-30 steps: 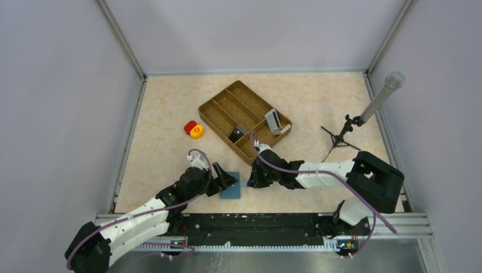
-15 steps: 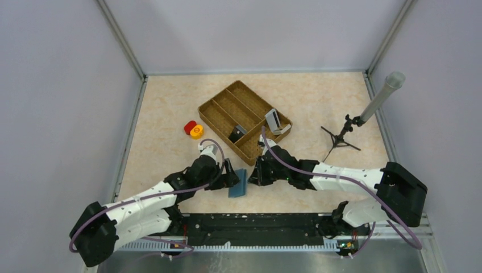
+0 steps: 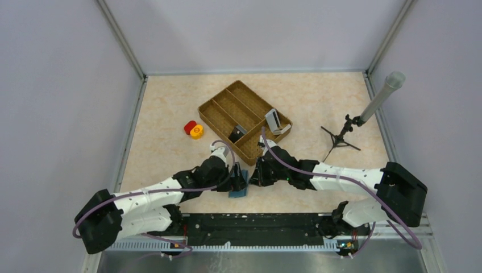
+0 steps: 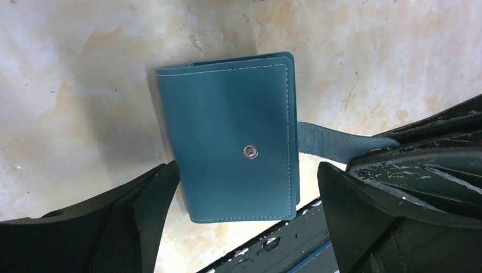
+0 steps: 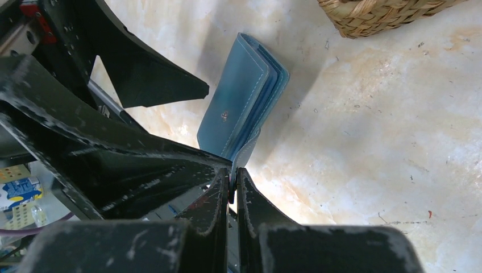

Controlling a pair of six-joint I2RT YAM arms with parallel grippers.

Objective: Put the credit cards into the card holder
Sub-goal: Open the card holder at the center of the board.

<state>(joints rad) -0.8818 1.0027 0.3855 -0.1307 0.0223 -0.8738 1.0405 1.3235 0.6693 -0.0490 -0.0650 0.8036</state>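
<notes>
The teal-blue card holder [image 3: 239, 184] [image 4: 233, 136] [image 5: 241, 96] is folded shut and tipped up on its edge near the table's front. My right gripper [image 3: 254, 176] [image 5: 233, 172] is shut on its small closing tab [image 4: 332, 143]. From the left, my left gripper [image 3: 237, 181] [image 4: 248, 176] stands open. Its two fingers straddle the card holder's snap face without touching it. Pale grey-white credit cards [image 3: 273, 120] lean in the right end of the woven tray. No card shows in either gripper.
The brown woven divided tray [image 3: 219, 111] lies behind the grippers, its corner close to the right wrist. Red and yellow round pieces [image 3: 194, 129] sit left of it. A small tripod with a grey tube [image 3: 343, 135] stands at the right. The black rail [image 3: 256, 224] runs along the front edge.
My left arm has shifted slightly right at the card holder, and its gripper has opened slightly wider. The card holder has gone from lying flat to standing on edge, pulled by its tab.
</notes>
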